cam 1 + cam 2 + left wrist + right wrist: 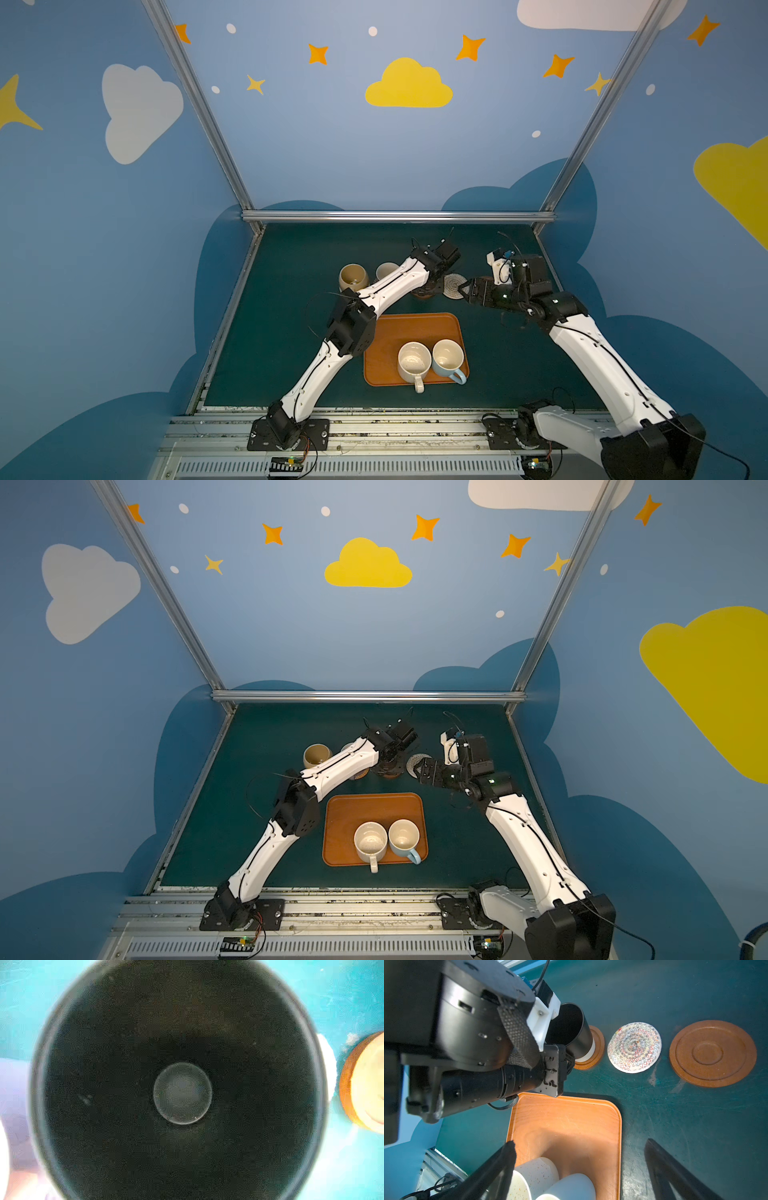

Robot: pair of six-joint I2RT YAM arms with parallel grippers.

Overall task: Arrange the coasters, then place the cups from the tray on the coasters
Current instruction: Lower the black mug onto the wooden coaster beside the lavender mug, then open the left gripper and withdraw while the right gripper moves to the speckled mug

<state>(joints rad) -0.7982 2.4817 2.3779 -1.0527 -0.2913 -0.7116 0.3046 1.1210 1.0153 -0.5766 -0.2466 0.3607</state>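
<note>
Left gripper (568, 1057) closed on black cup (571, 1028), which looks seated upright on wooden coaster (599, 1047). Right gripper (464, 291) wide open, empty, beside woven coaster (634, 1047). Cream cup (413, 361) and blue cup (448, 356) on tray (411, 328), base-side of it, right arm nearer

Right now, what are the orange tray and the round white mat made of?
The tray looks like smooth wood, or a wood-look finish: faint grain lines and a soft sheen. The white coaster looks like woven cord or fabric, matte: spiral rows with coloured zigzag stitches.
</note>
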